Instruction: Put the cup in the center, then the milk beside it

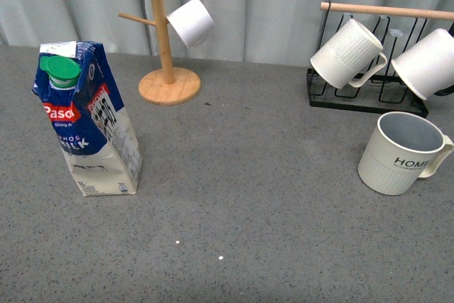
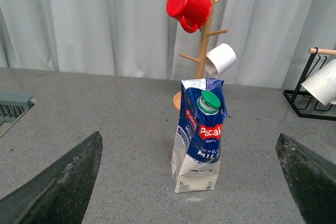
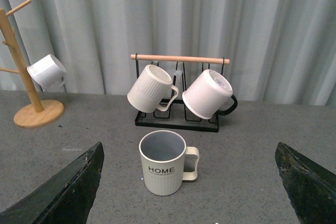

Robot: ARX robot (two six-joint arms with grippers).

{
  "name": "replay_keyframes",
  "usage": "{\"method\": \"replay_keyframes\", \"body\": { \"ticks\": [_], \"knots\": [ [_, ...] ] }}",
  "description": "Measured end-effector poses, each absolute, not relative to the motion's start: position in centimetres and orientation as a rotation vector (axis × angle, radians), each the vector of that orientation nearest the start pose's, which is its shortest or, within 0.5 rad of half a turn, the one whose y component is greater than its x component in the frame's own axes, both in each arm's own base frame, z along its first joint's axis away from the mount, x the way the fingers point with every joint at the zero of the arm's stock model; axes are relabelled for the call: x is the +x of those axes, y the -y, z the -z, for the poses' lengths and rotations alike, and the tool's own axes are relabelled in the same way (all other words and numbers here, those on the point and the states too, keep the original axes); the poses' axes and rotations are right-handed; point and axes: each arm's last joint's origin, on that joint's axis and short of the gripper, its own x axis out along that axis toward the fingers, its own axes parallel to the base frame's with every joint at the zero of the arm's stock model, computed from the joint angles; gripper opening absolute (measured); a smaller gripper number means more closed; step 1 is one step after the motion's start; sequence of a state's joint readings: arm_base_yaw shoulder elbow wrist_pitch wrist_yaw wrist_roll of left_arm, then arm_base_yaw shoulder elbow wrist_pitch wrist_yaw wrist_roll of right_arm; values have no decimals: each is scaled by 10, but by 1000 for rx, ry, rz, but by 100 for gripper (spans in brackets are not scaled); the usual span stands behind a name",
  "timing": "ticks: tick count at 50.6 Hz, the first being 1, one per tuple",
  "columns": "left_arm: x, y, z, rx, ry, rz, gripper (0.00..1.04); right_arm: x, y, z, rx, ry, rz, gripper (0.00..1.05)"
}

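First step judged not begun. The cup (image 1: pixel 399 154) is seen upright at the right edge of the front view, the milk (image 1: pixel 89 122) at left. The left gripper (image 2: pixel 188 135) and right gripper (image 3: pixel 189 145) are spread wide, empty. A right-arm grasp of the cup is called for.

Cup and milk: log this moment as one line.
cup upright, right side | milk upright, left side | left gripper open, facing milk | right gripper open, facing cup | placing not started
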State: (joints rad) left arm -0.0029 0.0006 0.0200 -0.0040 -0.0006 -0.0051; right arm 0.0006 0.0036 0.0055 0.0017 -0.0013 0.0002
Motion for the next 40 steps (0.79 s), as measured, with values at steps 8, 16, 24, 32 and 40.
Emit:
{"method": "replay_keyframes", "body": {
  "ticks": [8,16,24,32,40],
  "knots": [
    [96,0,-170,-5,15,2,98,98,0,-165,0,4,-2,95],
    [96,0,-170,-5,15,2,98,98,0,-165,0,4,-2,95],
    [96,0,-170,-5,15,2,98,98,0,-165,0,4,-2,95],
    [96,0,-170,-5,15,2,98,98,0,-165,0,4,-2,95],
    [96,0,-170,-5,15,2,98,98,0,-165,0,4,-2,95]
  ]
}}
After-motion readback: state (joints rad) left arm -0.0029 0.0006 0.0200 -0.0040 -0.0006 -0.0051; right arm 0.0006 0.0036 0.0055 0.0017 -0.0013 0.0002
